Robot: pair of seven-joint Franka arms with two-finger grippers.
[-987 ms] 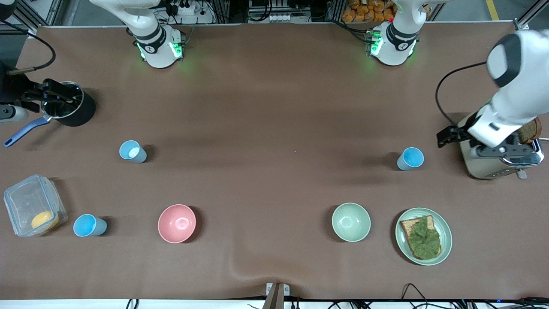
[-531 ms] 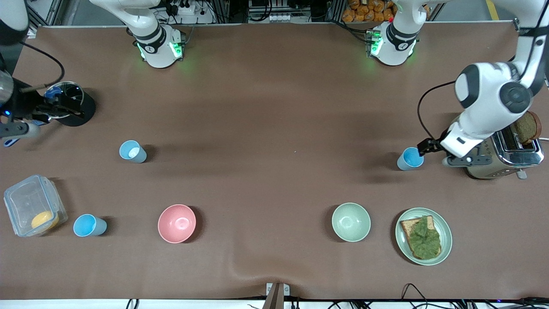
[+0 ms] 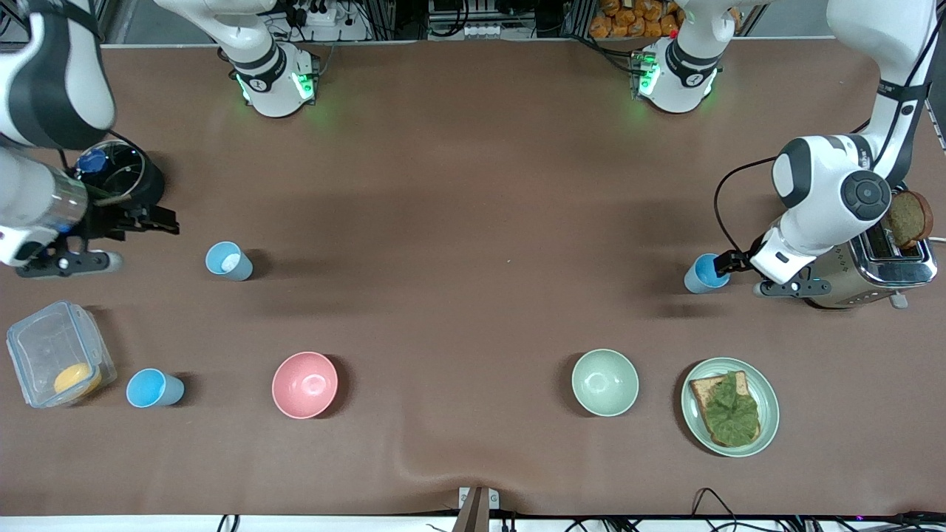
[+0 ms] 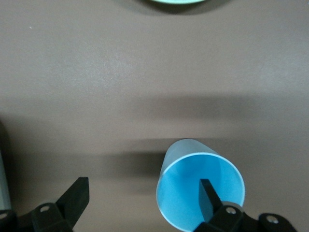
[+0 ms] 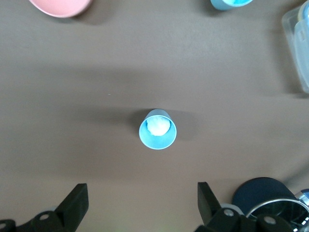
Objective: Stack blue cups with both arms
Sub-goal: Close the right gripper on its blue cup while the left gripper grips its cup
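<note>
A sky blue cup stands upright toward the left arm's end, beside the toaster. My left gripper is open at its rim. In the left wrist view one finger is inside the cup and the other is outside, beside it. A pale grey-blue cup with a whitish inside stands toward the right arm's end. My right gripper is open and empty, over the table between the pot and this cup. A second sky blue cup stands beside the clear container.
A pink bowl and a pale green bowl sit nearer the front camera. A plate carries toast with lettuce. The toaster holds bread. A black pot and a clear container are at the right arm's end.
My left gripper moved from over the toaster down to the sky blue cup's rim. My right gripper moved from the pot toward the pale grey-blue cup. No cup has moved.
</note>
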